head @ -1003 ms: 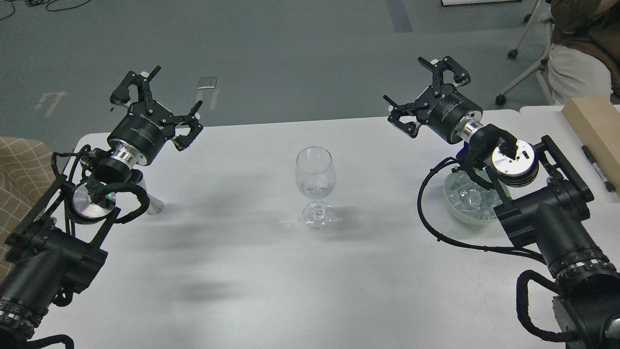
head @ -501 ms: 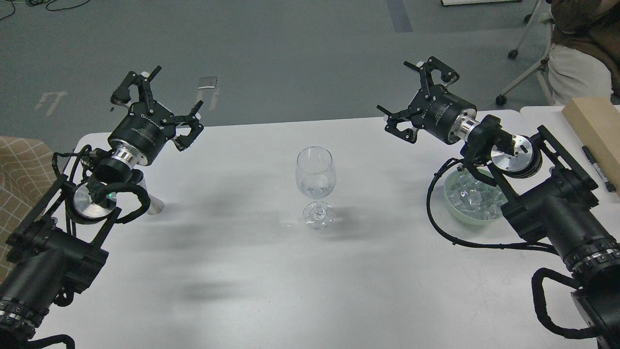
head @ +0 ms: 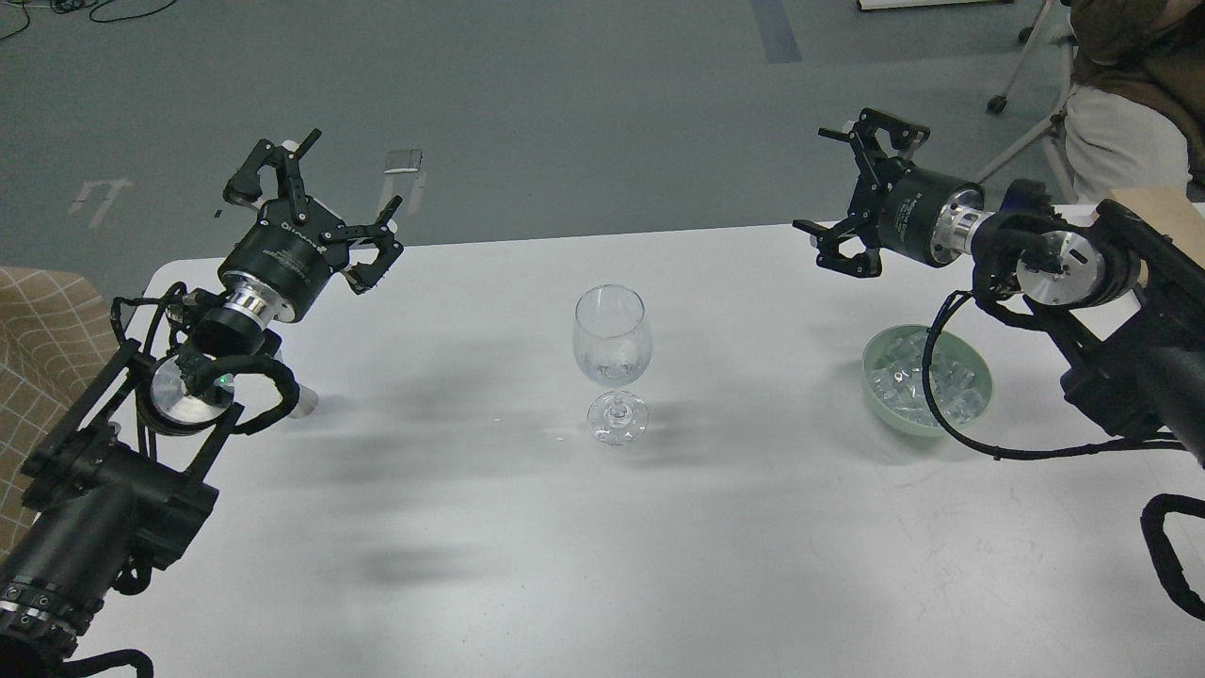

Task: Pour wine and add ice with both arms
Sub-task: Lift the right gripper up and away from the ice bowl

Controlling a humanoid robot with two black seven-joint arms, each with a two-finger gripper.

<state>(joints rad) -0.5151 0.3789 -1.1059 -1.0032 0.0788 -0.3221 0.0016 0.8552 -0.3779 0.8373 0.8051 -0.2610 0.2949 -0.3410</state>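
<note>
An empty clear wine glass (head: 612, 348) stands upright at the middle of the white table (head: 527, 527). A pale green bowl (head: 885, 407) at the right holds several clear ice cubes (head: 908, 381); a black cable of my right arm crosses in front of it. My left gripper (head: 320, 202) is open and empty, raised above the table's far left corner. My right gripper (head: 828, 184) is open and empty, raised over the far edge, up and left of the bowl. A small pale object (head: 299, 403) is mostly hidden behind my left arm.
A tan box (head: 1153, 200) lies at the table's far right edge behind my right arm. A seated person (head: 1120, 122) and a wheeled chair are beyond the table at the upper right. A checked cloth (head: 38, 320) lies at the left.
My right arm has swung to the right and away from above the bowl, which now shows almost whole. Its gripper moved right, still open. My left gripper shifted slightly.
</note>
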